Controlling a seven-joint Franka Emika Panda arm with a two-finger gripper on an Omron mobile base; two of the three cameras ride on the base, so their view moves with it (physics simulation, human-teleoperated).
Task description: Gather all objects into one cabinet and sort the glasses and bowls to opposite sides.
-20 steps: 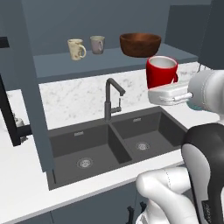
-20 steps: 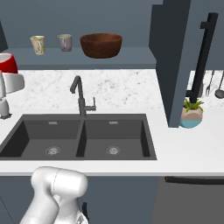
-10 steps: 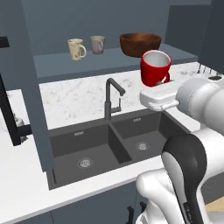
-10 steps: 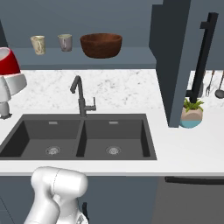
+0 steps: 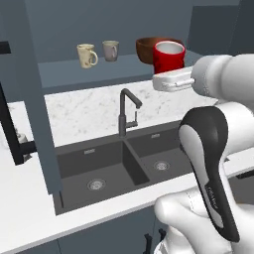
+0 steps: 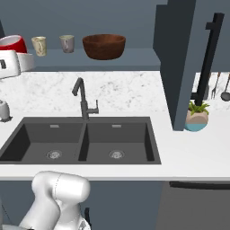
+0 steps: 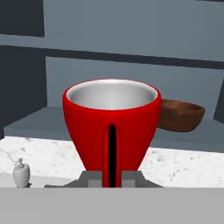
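1. red mug [image 5: 168, 55] sits upright in the upper right of the left base view, carried above the counter [image 5: 94, 106], level with the shelf [image 5: 89, 74].
2. gripper [image 7: 112, 177] is closed on the red mug at its base; in the hand view the two fingertips [image 7: 91, 178] flank the handle at bottom centre, handle facing the camera.
3. in the right base view the red mug [image 6: 12, 43] is at the upper left edge, partly cut off by the frame.
4. cream mug [image 5: 87, 55] and grey mug [image 5: 111, 50] stand side by side, apart, on the shelf at upper centre-left of the left base view.
5. bowl [image 6: 103, 46] rests on the same shelf, right of the grey mug [image 6: 67, 43]; in the left base view the red mug overlaps the bowl [image 5: 147, 48].
6. hand view: bowl [image 7: 181, 115] at right-centre, behind the red mug [image 7: 111, 127].
7. cabinet door [image 6: 179, 58] stands open at upper right of the right base view.
8. sink [image 6: 81, 139] and faucet [image 6: 83, 99] lie below the shelf, centre frame.
9. soap bottle [image 7: 21, 173] at lower left of the hand view, on the counter.
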